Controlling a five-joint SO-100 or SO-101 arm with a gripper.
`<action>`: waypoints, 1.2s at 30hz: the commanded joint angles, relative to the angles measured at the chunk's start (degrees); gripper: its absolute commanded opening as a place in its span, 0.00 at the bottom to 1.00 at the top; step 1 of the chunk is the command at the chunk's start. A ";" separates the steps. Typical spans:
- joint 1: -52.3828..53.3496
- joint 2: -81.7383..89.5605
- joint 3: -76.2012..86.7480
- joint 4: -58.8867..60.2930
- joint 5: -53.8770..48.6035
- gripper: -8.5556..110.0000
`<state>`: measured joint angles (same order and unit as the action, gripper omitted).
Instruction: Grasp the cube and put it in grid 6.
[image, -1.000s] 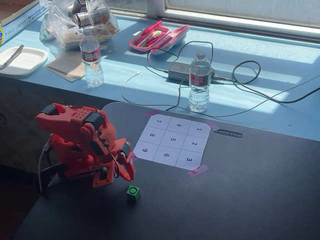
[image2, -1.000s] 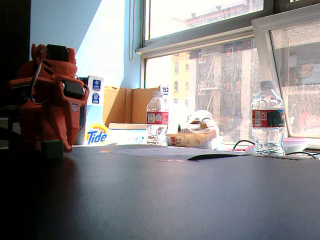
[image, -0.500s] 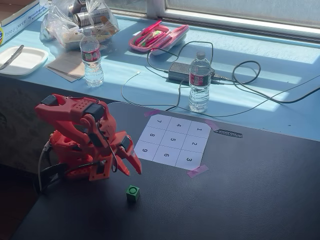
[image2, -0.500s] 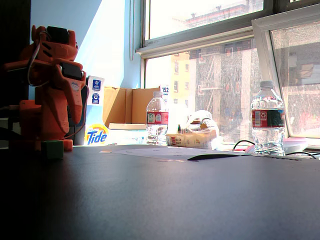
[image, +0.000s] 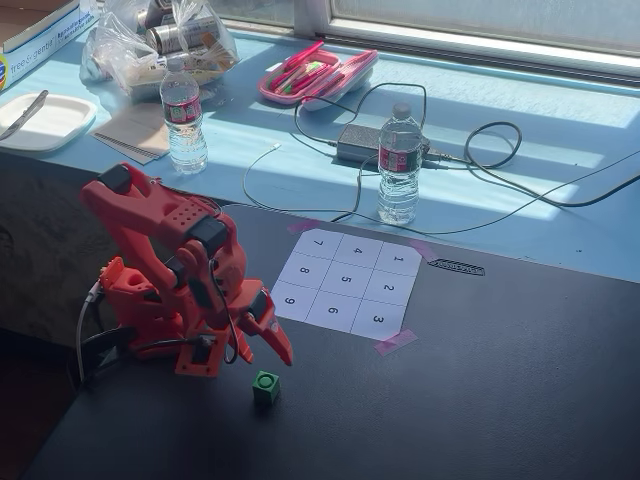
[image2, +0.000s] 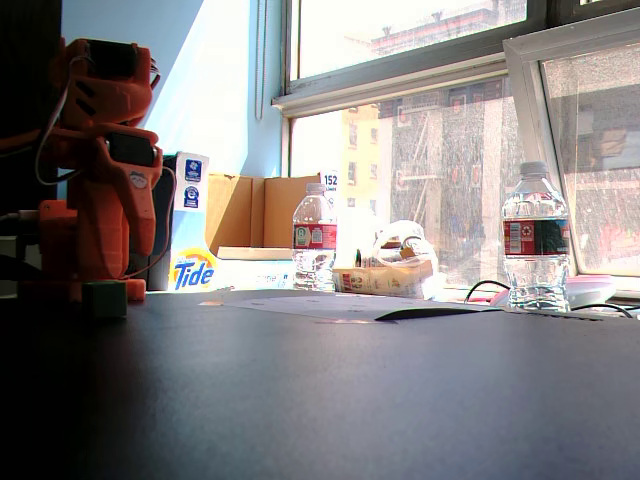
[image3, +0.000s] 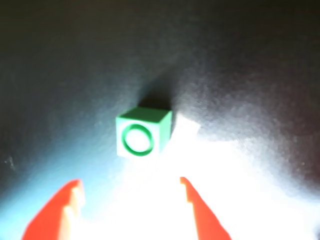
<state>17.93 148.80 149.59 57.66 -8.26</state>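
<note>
While the red arm (image: 170, 270) is leaning out over the dark table (image: 480, 380), its claw (image: 272, 345) is hanging just above the cube (image: 266, 386) in the high fixed view, not touching it. Seen from the wrist view, the claw (image3: 132, 210) is spread wide, with both red fingertips (image3: 72, 197) showing at the bottom edge and nothing between them. Sitting alone on the table ahead of the open gap, the cube (image3: 141, 133) is turned slightly, with one corner edge facing right and its ringed face up. From the low fixed view, the cube (image2: 104, 298) is resting flat on the table in front of the arm's base (image2: 75, 250).

Judged from these views, the step in hand is the approach for the grasp. To do it well, the claw is needing to advance until the cube lies squarely between the fingertips, then descend so the tips are straddling its flat sides rather than a corner. A small wrist turn to match the cube's rotation should be helping. Closing too early risks nudging the cube away.

Cell 6 (image: 331, 311) is lying in the near row of the numbered sheet (image: 345, 283), to the far right of the cube and well apart from it, and is unoccupied.
</note>
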 joint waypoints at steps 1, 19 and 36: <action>1.49 -4.83 -4.22 -1.49 -0.62 0.34; 6.59 -22.85 -8.96 -10.72 -1.76 0.32; 5.27 -23.29 -8.70 -13.10 -2.11 0.07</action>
<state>23.91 125.24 143.00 44.74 -9.93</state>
